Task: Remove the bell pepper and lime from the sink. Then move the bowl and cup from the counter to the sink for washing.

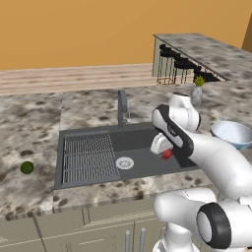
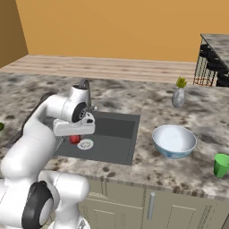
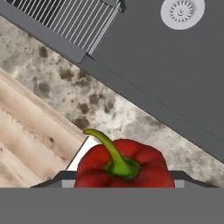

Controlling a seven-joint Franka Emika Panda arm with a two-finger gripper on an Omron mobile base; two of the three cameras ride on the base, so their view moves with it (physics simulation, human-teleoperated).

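Observation:
My gripper (image 1: 166,150) is shut on the red bell pepper (image 1: 168,154), holding it above the right half of the dark sink (image 1: 142,140). In the hand view the bell pepper (image 3: 124,165) sits between the fingers, green stem up, over the sink's front rim. From the right, the bell pepper (image 2: 74,139) hangs under the hand beside the drain (image 2: 85,144). The dark green lime (image 1: 27,167) lies on the counter (image 1: 29,123) left of the sink. The bowl (image 2: 174,141) stands on the counter right of the sink (image 2: 116,129), and the green cup (image 2: 221,165) stands further right.
A ribbed rack (image 1: 88,158) fills the sink's left half, with the white drain (image 1: 124,163) beside it and the faucet (image 1: 122,106) behind. A grey vase (image 2: 178,96) with a plant stands behind the bowl. The raised bar with stools (image 1: 177,64) is at the back right.

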